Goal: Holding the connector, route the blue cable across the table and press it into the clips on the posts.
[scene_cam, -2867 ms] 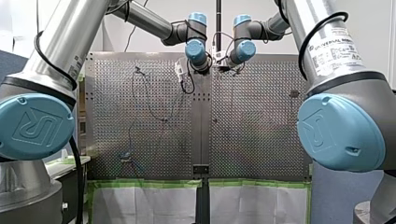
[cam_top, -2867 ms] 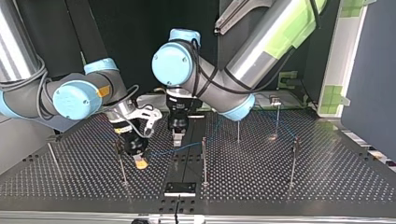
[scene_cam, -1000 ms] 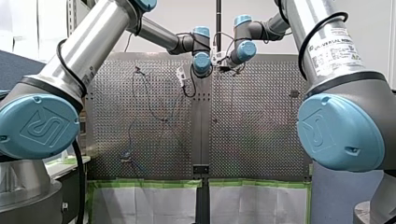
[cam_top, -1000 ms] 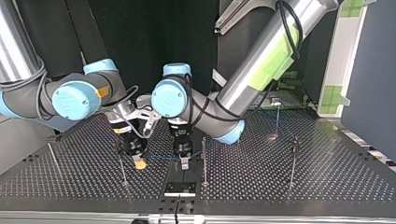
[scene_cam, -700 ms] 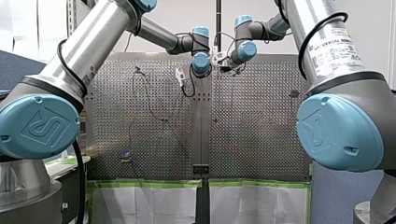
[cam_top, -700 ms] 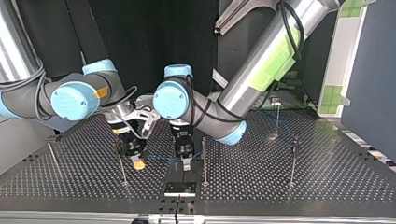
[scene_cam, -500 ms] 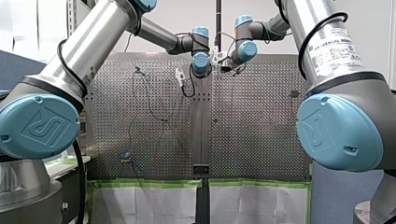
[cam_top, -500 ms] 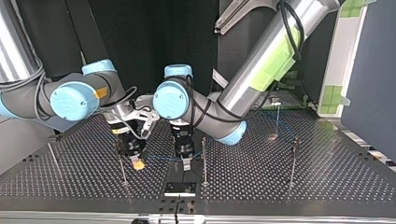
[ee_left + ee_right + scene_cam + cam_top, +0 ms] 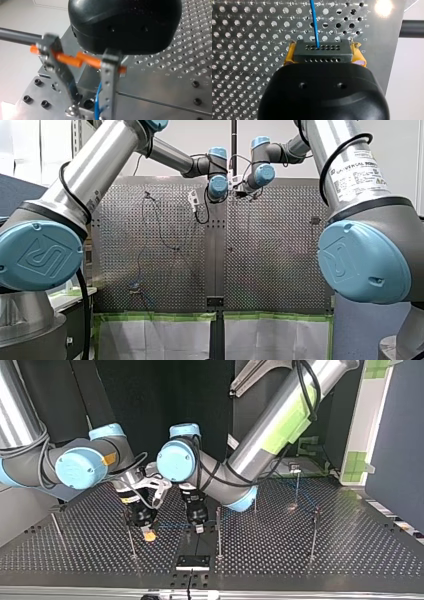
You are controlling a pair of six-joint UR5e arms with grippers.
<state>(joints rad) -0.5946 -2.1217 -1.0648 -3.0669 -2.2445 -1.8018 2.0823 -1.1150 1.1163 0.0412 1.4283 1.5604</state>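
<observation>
My right gripper (image 9: pixel 323 53) is shut on the black connector (image 9: pixel 322 51), with yellow pads (image 9: pixel 289 53) at both its ends. The blue cable (image 9: pixel 314 20) leaves the connector ahead over the perforated table. In the top view my right gripper (image 9: pixel 148 535) hangs low at the left of centre. The cable (image 9: pixel 172 526) runs from it to my left gripper (image 9: pixel 198 529), beside the near centre post (image 9: pixel 218 530). In the left wrist view my left gripper (image 9: pixel 87 112) has its metal fingers (image 9: pixel 108 82) apart, and the cable (image 9: pixel 98 100) runs between them, close to one finger.
Thin upright posts stand around the table: one (image 9: pixel 131 537) next to my right gripper, one (image 9: pixel 314 535) at the top view's right, another (image 9: pixel 297 482) further back. A small black block (image 9: pixel 192 561) sits on the centre strip at the near edge. A dark rod (image 9: pixel 412 28) crosses beside my right gripper.
My left gripper has come from further back down to the cable beside the near centre post, then shifted slightly in the last half second. My right gripper keeps its hold and place.
</observation>
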